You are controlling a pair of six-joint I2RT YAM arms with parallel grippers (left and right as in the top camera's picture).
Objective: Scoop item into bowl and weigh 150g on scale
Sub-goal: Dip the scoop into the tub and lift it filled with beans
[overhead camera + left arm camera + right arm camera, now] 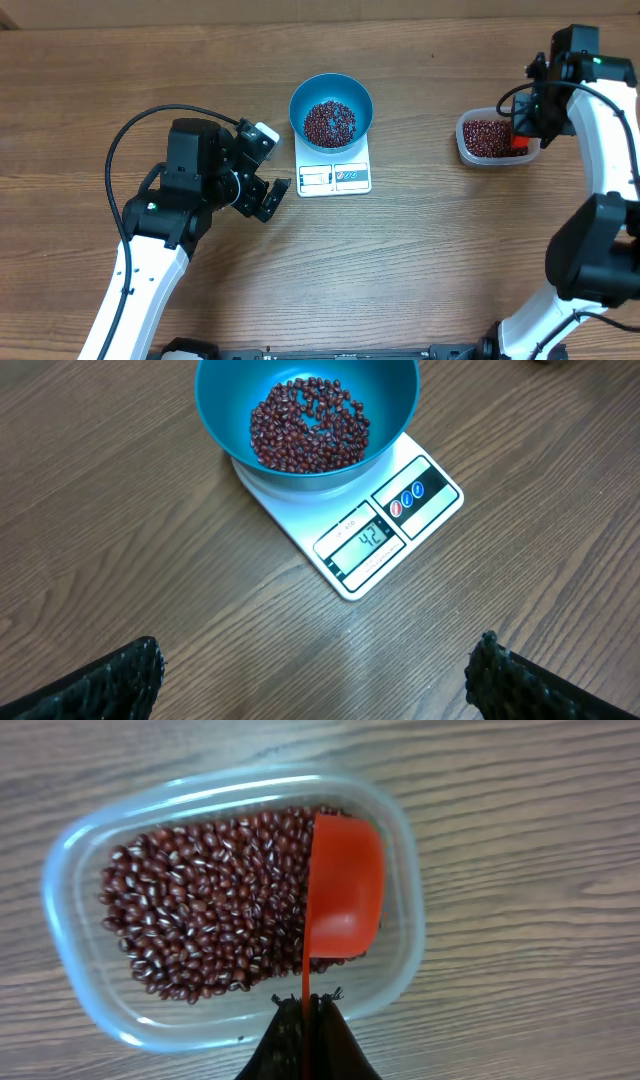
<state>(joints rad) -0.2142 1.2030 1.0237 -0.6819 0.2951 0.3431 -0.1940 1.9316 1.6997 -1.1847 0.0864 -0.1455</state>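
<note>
**Right arm gripping the scoop in the tub; bowl of beans sitting on the scale**

The teal bowl (301, 97) is sitting on the white scale (335, 177), covering its far half, near the middle of the table's (420, 270) far edge. A loose heap of dark red-brown beans (329, 122) is lying in the bottom of the bowl. In the left wrist view the scale's display is facing the camera and appearing to read 42.

The left gripper (268, 168) is hanging just left of the scale, touching nothing, its jaws standing wide apart and pointing towards the bowl.

Towards the far right corner, a clear plastic tub (70, 850) is holding more beans. The right gripper (308, 1008) is hovering over the tub's right end, its fingers pinching together on the thin handle of the orange-red scoop (345, 890). The scoop's cup is resting on the beans at one end of the tub, well apart from the bowl and scale.
</note>
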